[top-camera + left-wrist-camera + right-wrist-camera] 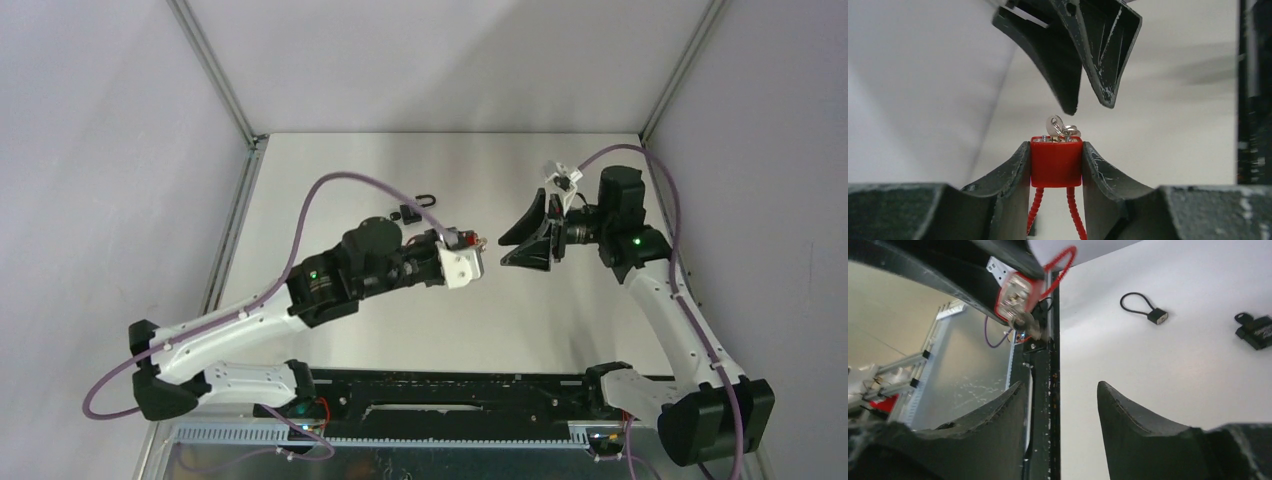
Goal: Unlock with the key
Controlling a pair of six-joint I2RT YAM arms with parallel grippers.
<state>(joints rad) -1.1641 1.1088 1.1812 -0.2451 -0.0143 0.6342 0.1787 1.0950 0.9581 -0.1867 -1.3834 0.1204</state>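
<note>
Left claw (1055, 146) pinching the red lock (1056, 162), right claw (1059, 385) spread.
The red lock is clamped by its sides above the table (400, 330), its red cable hanging below. The key (1055, 125) sticks out of the red lock's end, facing the right claw, whose tips stand near it without touching. Beyond the red lock, a black lock (1158, 316) and a small black item (1257, 331) lie on the table.
</note>
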